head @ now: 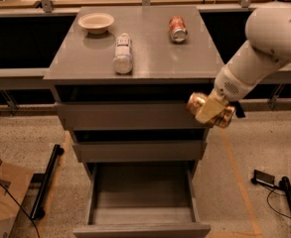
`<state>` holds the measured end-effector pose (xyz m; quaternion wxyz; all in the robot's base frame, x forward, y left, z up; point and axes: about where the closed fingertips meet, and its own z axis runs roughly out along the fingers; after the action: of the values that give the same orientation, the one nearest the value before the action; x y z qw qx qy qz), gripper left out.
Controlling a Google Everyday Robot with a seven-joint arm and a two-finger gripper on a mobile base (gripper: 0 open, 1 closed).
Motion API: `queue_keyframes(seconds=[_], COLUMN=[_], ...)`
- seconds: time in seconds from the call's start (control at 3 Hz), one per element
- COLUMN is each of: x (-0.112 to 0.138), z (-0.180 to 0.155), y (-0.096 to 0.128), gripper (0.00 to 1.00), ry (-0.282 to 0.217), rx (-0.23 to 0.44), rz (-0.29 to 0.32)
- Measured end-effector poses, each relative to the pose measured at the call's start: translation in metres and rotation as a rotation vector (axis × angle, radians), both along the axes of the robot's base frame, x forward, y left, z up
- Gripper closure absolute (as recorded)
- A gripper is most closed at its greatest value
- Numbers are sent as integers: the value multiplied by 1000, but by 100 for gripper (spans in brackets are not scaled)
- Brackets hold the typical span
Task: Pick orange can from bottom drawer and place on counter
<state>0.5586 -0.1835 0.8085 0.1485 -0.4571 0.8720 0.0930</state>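
The orange can is a shiny golden can held sideways in my gripper, which is shut on it. The can hangs in the air at the right front corner of the cabinet, level with the top drawer front and below the counter. The bottom drawer is pulled open below, and its grey tray shows nothing inside. My white arm reaches in from the upper right.
On the counter lie a white bottle on its side, a red-and-white can on its side, and a pale bowl. A cardboard box and a black bar stand at the lower left. Cables lie on the floor at the right.
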Motion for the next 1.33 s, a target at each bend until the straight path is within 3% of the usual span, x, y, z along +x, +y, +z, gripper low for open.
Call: queue_keyframes(seconds=[0.33, 0.67, 1.0, 1.33], x=[25, 53, 99, 137], z=[76, 125, 161, 174], y=[-12, -7, 18, 44], gripper=[100, 100, 100, 100], ry=[-142, -288, -452, -559], rx=[-43, -33, 15, 45], rz=[-26, -32, -1, 62])
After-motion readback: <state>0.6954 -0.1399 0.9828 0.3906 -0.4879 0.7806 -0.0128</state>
